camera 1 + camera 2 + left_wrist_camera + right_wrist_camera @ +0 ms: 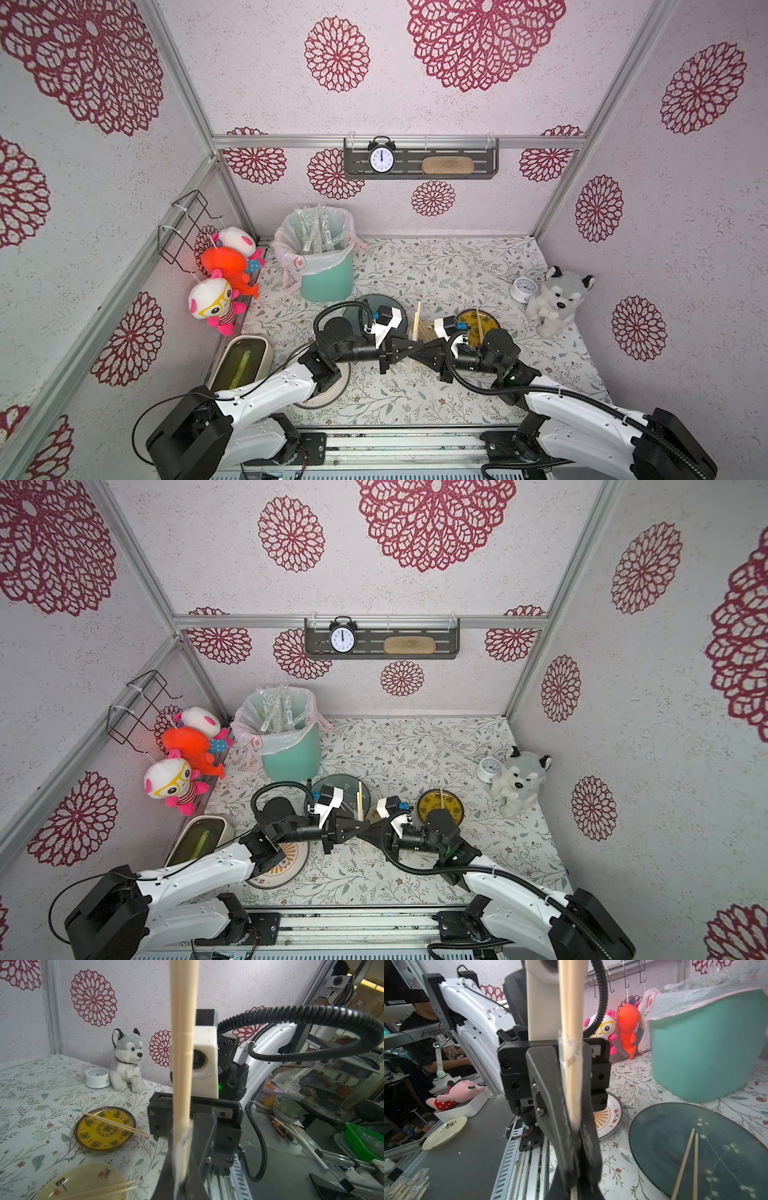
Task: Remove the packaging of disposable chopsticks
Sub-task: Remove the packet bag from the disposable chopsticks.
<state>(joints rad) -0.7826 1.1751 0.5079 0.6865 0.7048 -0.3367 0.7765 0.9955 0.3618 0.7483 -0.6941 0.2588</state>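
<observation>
Hidden and unclear
Striped plate (291, 870) at table's (415, 746) 7 o'clock, mostly under left arm (208, 866); packaging (179, 1159) blurred (left wrist view), chopsticks (184, 1022) cut off by frame edge.

Not much legible from where I work. White plate w/ orange sunburst (610, 1126): row of red Chinese chars along the rim, clearest in my right wrist view. Pale dish (83, 1180): black brush char plus small red seal marks. Yellow plate (83, 1136): black round Chinese medallions, ring plus centre. Alarm clock (381, 159) on shelf (457, 174): numeral dial, hands approx. at 12. White labels on packaging (326, 235) in bin (328, 282): print too small. Small white clock (96, 1077): dial illegible.
</observation>
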